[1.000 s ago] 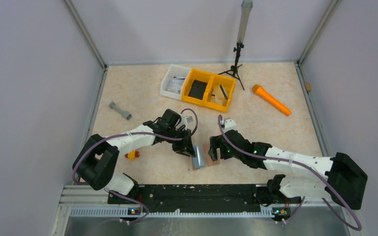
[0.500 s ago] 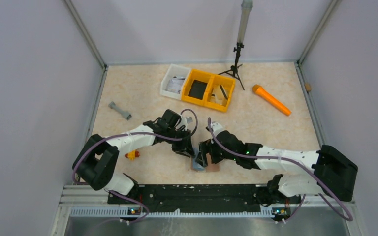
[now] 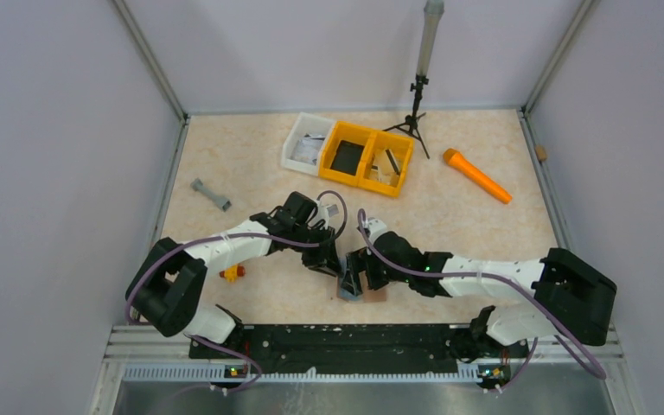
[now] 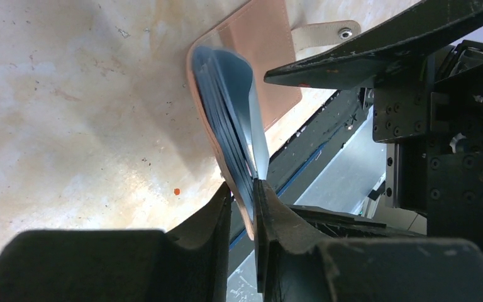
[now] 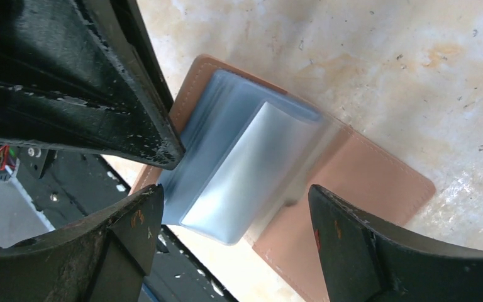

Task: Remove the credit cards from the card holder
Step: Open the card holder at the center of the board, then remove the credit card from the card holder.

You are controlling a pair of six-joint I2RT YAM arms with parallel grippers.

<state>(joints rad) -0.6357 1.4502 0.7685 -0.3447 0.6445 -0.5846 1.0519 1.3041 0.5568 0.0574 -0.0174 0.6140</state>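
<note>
Presently the left tool (image 4: 242,192) is pinching, nearly closed, the upturned edge of the card holder (image 4: 270,56), propping its pale blue sleeves (image 5: 239,145) up off the brown cover (image 5: 377,182). The right tool (image 5: 236,201) is standing wide apart, gripping nothing, its fingers straddling those sleeves, whose long axis is slanting between them. Credit cards are not showing distinctly. The holder is resting on the mottled counter (image 3: 251,164) close to its near edge, with the bins (image 3: 367,156) well apart.
</note>
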